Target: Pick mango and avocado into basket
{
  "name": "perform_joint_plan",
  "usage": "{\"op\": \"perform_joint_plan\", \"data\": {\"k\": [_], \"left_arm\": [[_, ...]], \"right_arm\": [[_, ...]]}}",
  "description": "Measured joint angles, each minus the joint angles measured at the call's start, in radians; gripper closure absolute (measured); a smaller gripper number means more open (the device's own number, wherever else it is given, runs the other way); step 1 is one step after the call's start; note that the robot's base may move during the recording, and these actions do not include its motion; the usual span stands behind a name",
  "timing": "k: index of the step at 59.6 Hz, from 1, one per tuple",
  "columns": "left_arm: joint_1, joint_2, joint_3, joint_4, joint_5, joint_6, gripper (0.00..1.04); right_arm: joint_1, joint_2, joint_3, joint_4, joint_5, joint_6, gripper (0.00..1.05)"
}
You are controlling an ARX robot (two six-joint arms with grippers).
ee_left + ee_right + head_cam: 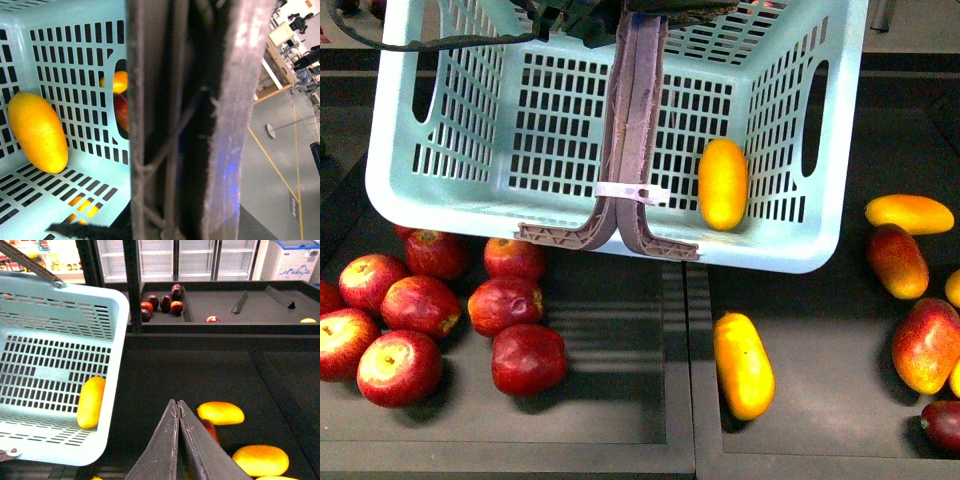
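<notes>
Quick status: the smooth, oblong yellow-orange mango (722,183) is lying inside the light teal slotted plastic basket (460,215), on the floor and right up against the side wall on the robot's right. So I'd call the mango half done, which makes this the avocado step.

Problem is, I can't spot a dark green avocado in any of the three views. There are just shiny red apples (420,305) below the basket's left side, a spare plain yellow mango (743,365) on the black shelf tray (620,320), and red-and-yellow blushed mangoes (897,260) off to the right.

The basket hangs tilted over the shelf with its brown hinged handles (632,130) folded together. The left wrist view is basically all handle, so the left gripper is probably carrying it, but its fingers don't show and I can't tell its grip.

The right gripper (176,405) has its fingers pressed together with nothing between them, and it hovers beside the basket.

Next up, I reckon it needs to find the avocado first, then spread those fingers before going down.
</notes>
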Motion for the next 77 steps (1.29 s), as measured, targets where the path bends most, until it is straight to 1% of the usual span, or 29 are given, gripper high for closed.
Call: {"op": "perform_joint_plan", "data": {"k": [8, 12, 37, 67, 71, 77], "left_arm": [[0.000, 0.000, 0.000, 0.000, -0.003, 0.000, 0.90], [0.000, 0.000, 0.000, 0.000, -0.003, 0.000, 0.90], [0.000, 0.000, 0.000, 0.000, 0.000, 0.000, 0.90], [0.000, 0.000, 0.000, 0.000, 0.000, 0.000, 0.90], [0.000, 0.000, 0.000, 0.000, 0.000, 0.000, 0.90], [0.001, 0.000, 0.000, 0.000, -0.002, 0.000, 0.90]], "right_arm": [[0.000, -0.061, -0.018, -0.044, 0.000, 0.000, 1.03], [0.000, -0.073, -0.038, -0.020, -0.001, 0.000, 1.03], [0.000, -0.267, -0.039, -0.201, -0.002, 0.000, 1.03], [0.000, -0.407, -0.039, -0.342, -0.002, 0.000, 1.03], [0.000, -0.527, -0.038, -0.494, 0.001, -0.001, 1.03], [0.000, -0.576, -0.038, -0.517, 0.000, 0.000, 1.03]]}}
